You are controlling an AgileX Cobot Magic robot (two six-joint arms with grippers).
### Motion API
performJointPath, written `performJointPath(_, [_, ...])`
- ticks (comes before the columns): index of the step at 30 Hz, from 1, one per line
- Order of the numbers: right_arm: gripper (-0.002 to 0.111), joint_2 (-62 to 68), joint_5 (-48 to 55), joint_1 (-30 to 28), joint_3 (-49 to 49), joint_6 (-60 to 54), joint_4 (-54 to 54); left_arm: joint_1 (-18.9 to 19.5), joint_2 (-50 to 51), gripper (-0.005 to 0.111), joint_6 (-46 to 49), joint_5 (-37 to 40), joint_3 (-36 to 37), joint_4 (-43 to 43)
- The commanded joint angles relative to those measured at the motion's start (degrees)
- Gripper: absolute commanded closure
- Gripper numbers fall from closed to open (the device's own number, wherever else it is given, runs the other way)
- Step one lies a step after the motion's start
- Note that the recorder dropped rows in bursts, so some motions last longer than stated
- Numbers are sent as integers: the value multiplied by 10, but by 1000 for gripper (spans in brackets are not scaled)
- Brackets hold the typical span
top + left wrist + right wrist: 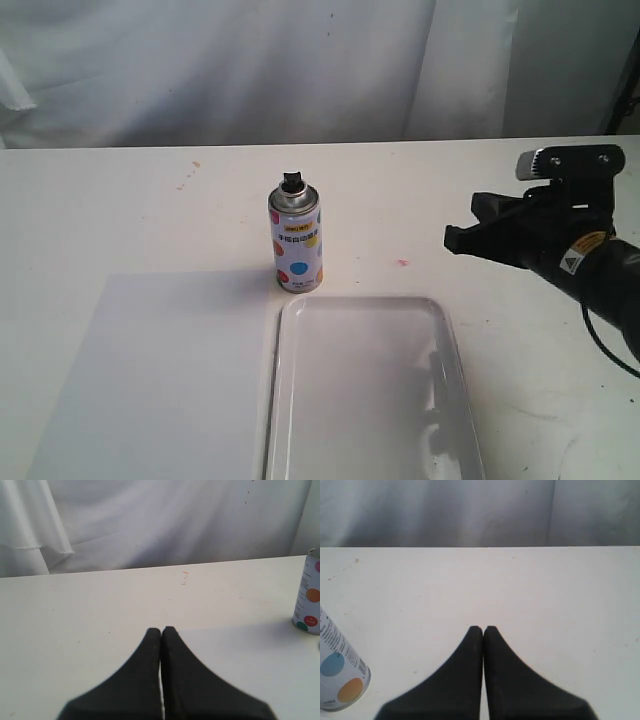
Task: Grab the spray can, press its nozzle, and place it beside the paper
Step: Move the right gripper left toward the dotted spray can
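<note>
The spray can stands upright on the table, just behind the gap between the paper and the tray. It is white with coloured dots, and its black nozzle sits on the silver top. My right gripper hovers to the can's right, shut and empty, well apart from it. The right wrist view has the shut gripper with the can off to one side. In the left wrist view my left gripper is shut and empty over the paper, with the can at the frame's edge.
A glossy white tray with a raised rim lies beside the paper at the front. A white curtain hangs behind the table. Small reddish specks mark the tabletop.
</note>
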Motion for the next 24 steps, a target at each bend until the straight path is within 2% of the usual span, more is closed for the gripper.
performJointPath(1, [108,24,-12,1,-9,25,-59,-3,-2,107,-2,-2,2,-1])
performJointPath(5, [108,28,-38,1,-42,24,-162,-3,-2,107,-2,-2,2,-1])
performJointPath(8, [108,62,-36,1,-98,29,-281,-3,-2,107,-2,-2,2,-1])
performJointPath(11, [108,107,-33,1,-135,89,-362,-3,-2,107,-2,-2,2,-1])
performJointPath(13, [103,130,-48,1,-145,99,-399,-3,-2,107,-2,-2,2,-1])
performJointPath(16, [90,141,-61,1,-145,115,-404,-3,-2,107,-2,-2,2,-1])
performJointPath(19, [69,144,-77,1,-145,122,-404,-3,-2,107,-2,-2,2,-1])
performJointPath(21, [50,144,-92,1,-145,127,-402,-3,-2,107,-2,-2,2,-1])
performJointPath(24, [32,144,-97,1,-145,135,-377,-3,-2,107,-2,-2,2,-1])
